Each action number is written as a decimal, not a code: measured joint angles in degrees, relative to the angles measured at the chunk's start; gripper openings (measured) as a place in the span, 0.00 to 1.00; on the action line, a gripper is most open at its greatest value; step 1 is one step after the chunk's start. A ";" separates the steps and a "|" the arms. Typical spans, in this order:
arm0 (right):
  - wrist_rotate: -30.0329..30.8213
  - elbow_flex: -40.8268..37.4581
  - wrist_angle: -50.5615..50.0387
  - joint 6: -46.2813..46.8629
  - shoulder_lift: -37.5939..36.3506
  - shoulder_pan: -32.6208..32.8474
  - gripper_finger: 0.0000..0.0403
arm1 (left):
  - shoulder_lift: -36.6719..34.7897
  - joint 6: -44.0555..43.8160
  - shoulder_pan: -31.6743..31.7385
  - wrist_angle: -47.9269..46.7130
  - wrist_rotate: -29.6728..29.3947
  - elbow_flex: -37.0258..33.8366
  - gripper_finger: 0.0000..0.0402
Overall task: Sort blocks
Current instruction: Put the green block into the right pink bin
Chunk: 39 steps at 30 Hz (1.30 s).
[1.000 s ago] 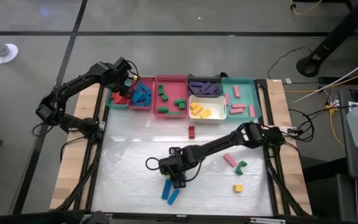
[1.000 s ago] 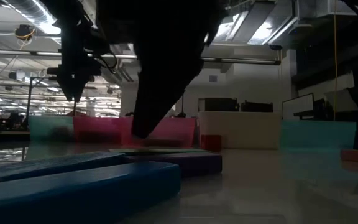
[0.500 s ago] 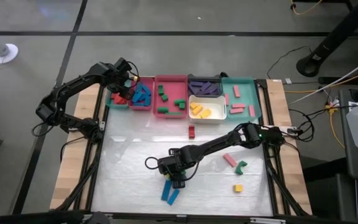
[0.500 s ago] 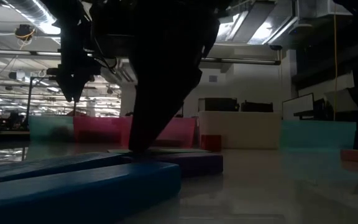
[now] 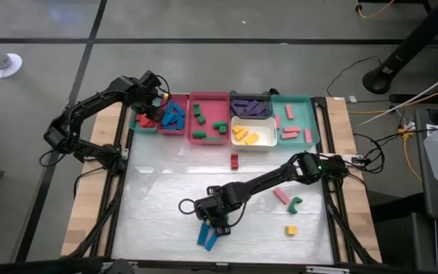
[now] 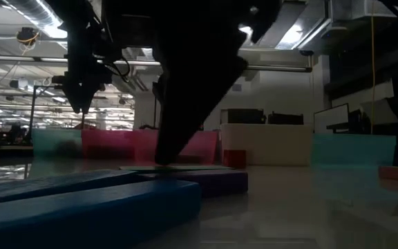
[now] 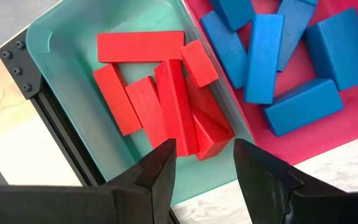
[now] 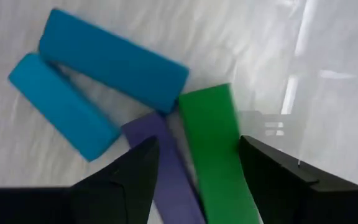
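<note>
My right gripper [image 5: 213,219] is open and low over a cluster of blocks near the table's near edge. In the right wrist view its fingers [image 8: 197,142] stand on either side of a green block [image 8: 213,140] and a purple block [image 8: 163,158], with two blue blocks [image 8: 114,59] just beyond. All of them lie flat on the table. My left gripper [image 5: 158,97] is open and hovers [image 7: 201,149] above red blocks [image 7: 166,106] lying in a teal tray [image 7: 55,37].
A row of trays lines the far edge: teal tray [image 5: 144,124], pink tray with blue blocks [image 5: 175,129], pink tray with green ones [image 5: 209,139], a dark tray, a white tray, another teal one. Loose pink [image 5: 280,196], green [image 5: 295,203], yellow [image 5: 290,229] and red [image 5: 234,160] blocks lie on the table.
My right gripper has moved a little toward the table's near edge and come down over the green and purple blocks. The blocks have stayed where they were.
</note>
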 joint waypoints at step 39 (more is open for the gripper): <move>7.18 12.67 -4.19 -1.80 2.41 -11.67 0.31 | -16.26 0.74 -6.43 -4.72 17.97 0.00 0.21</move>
